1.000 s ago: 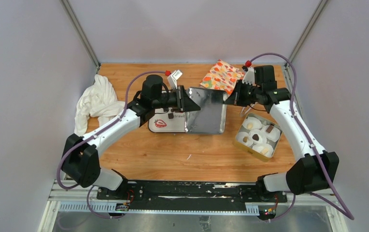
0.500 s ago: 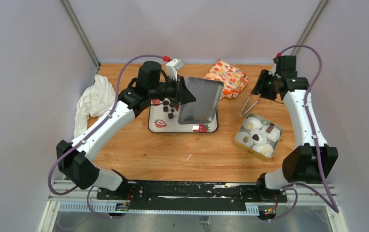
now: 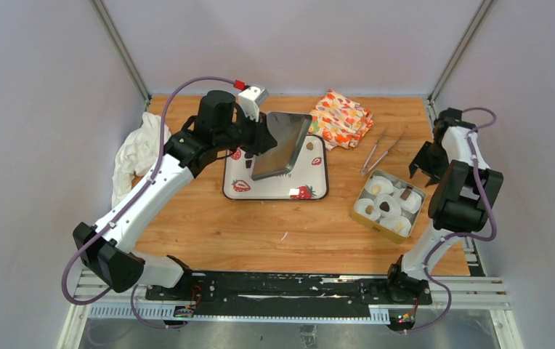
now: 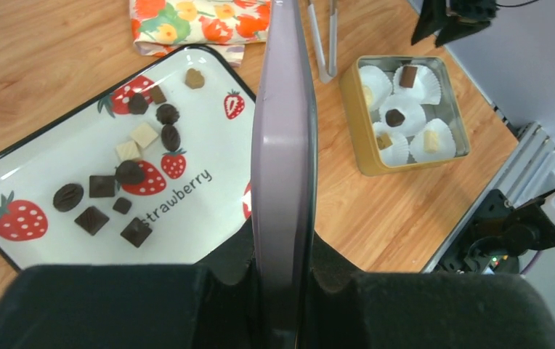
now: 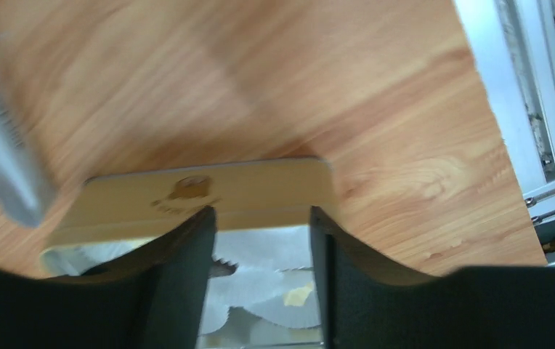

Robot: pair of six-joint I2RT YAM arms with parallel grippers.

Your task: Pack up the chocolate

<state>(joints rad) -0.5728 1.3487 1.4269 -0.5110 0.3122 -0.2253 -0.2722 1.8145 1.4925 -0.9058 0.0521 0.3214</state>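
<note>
Several small pieces of chocolate (image 4: 104,187), dark brown and cream, lie on the white strawberry tray (image 3: 274,190). My left gripper (image 4: 283,254) is shut on the edge of a silver metal lid (image 3: 280,144), which is tilted up over the tray's back and hides most pieces from above. The gold tin (image 3: 376,229) at the right holds white paper cups, some with chocolate (image 3: 384,206) in them. Near the right table edge my right gripper (image 3: 428,161) hangs open, holding nothing. In the right wrist view its fingers (image 5: 187,247) frame the tin's wall (image 5: 209,193).
Metal tongs (image 3: 380,150) lie on the wood between the tin and a flower-patterned pouch (image 3: 340,118) at the back. A crumpled white cloth (image 3: 140,153) sits at the left edge. The aluminium frame rail (image 5: 543,145) runs just right of the tin.
My right gripper let go of the lid, opened and swung back to the right edge beside the tin. My left gripper carried the lid up and back-left, uncovering the tray.
</note>
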